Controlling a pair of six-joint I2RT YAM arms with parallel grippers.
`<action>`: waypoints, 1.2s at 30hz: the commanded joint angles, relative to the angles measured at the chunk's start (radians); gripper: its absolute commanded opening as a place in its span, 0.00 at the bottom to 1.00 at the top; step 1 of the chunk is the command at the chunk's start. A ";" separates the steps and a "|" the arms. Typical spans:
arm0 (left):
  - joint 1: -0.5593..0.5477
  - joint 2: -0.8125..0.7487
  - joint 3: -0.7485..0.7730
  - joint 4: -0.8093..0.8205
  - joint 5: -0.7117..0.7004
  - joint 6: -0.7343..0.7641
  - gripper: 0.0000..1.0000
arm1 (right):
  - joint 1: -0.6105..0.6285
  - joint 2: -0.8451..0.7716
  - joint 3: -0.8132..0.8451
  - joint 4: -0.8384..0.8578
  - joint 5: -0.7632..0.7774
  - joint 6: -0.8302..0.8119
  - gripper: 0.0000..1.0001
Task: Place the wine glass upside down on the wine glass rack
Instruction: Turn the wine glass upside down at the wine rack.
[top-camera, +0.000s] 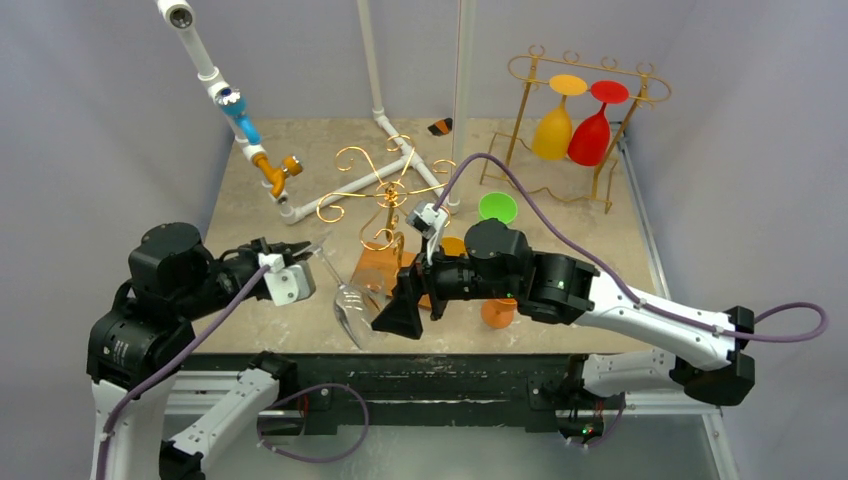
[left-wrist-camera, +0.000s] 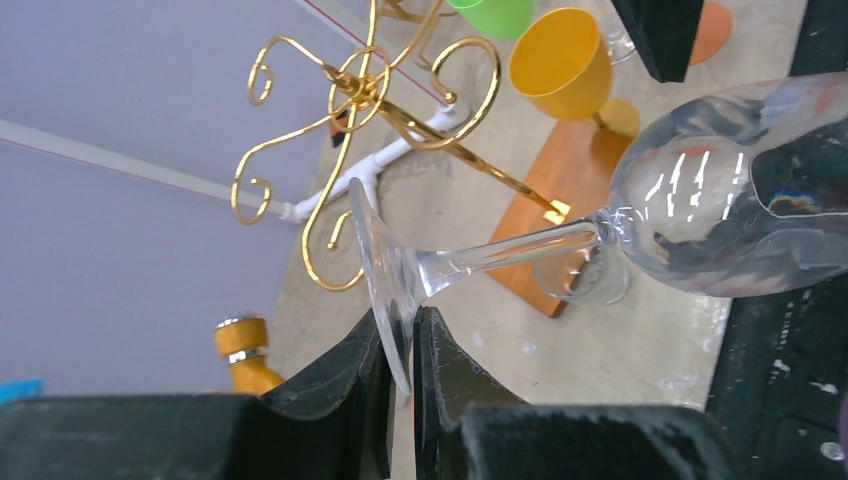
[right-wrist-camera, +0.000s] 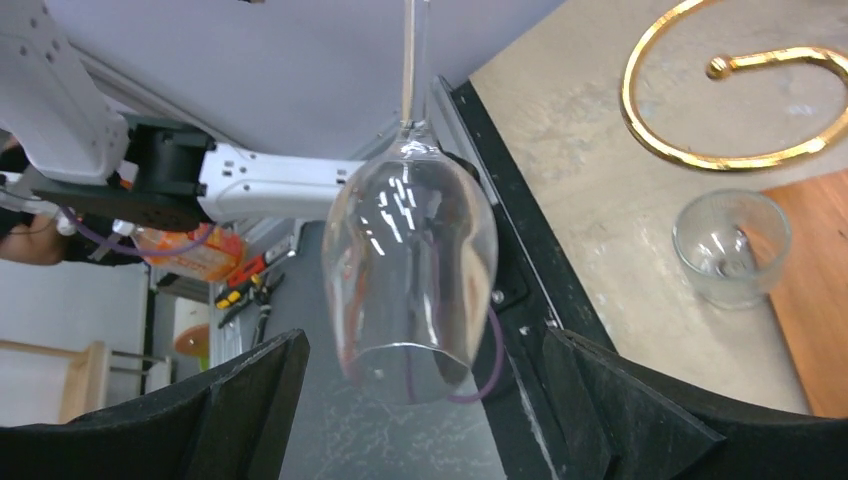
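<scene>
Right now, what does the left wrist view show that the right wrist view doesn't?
Only the left wrist view shows the left end effector shut on the wine glass foot, plus the yellow glass and green glass. Only the right wrist view shows the right end effector open, its fingers either side of the bowl, apart from it. Both show the wine glass, the small clear cup, the gold rack and its wooden base.

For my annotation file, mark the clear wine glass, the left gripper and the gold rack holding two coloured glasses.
clear wine glass (right-wrist-camera: 410, 260), right wrist view, on its bowl.
left gripper (left-wrist-camera: 400, 325), left wrist view, between the fingertips pinching the glass's foot.
gold rack (top-camera: 520, 110), top external view, on its left post.
</scene>
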 joint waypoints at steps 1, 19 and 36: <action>0.089 -0.014 0.044 0.043 0.096 0.202 0.00 | 0.005 0.009 -0.026 0.216 -0.109 0.050 0.99; 0.242 -0.025 0.133 0.035 0.333 0.396 0.00 | 0.096 0.117 -0.048 0.341 0.065 -0.058 0.99; 0.349 -0.061 0.099 -0.019 0.512 0.548 0.00 | 0.148 0.041 -0.212 0.494 0.171 -0.079 0.99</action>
